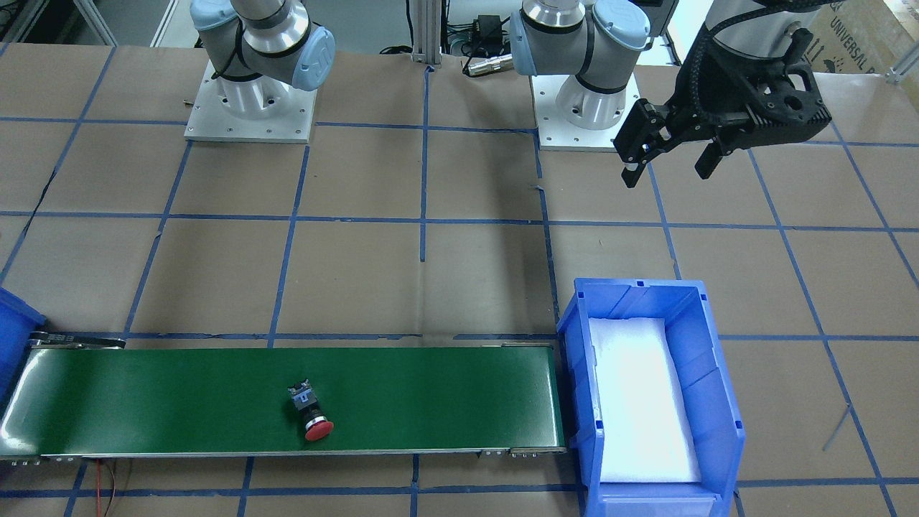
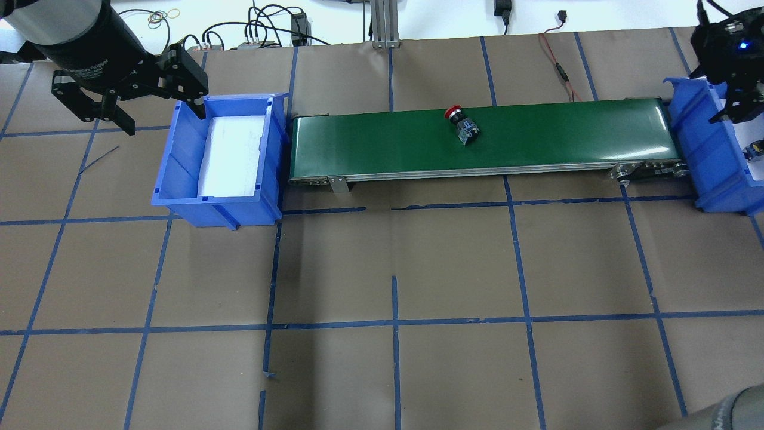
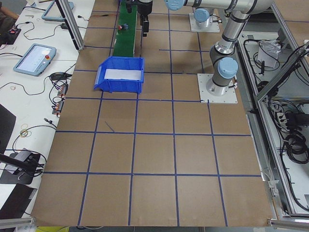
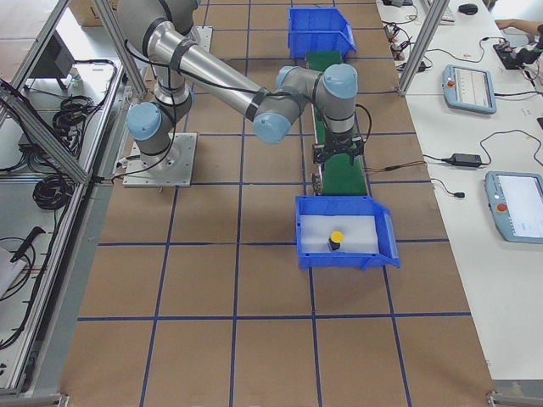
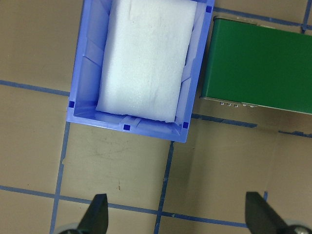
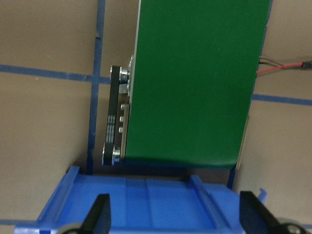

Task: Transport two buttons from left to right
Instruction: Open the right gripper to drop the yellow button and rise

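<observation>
The red-capped button (image 1: 314,415) lies on its side near the middle of the green conveyor belt (image 1: 445,388); it also shows in the overhead view (image 2: 461,122). The yellow-capped button (image 4: 336,240) stands on the white foam in the right blue bin (image 4: 301,233). My left gripper (image 1: 668,172) hangs open and empty beside the left blue bin (image 1: 574,337), on its near side; its fingers (image 5: 97,217) stand wide apart. My right gripper (image 6: 176,219) is open and empty above the belt's end at the right bin's wall (image 6: 146,204).
The left bin (image 2: 179,149) holds only a white foam pad (image 2: 233,149). The right bin (image 2: 698,149) sits at the belt's other end. Both arm bases (image 1: 251,108) stand on the near side of the table. Red wire (image 2: 555,65) lies behind the belt.
</observation>
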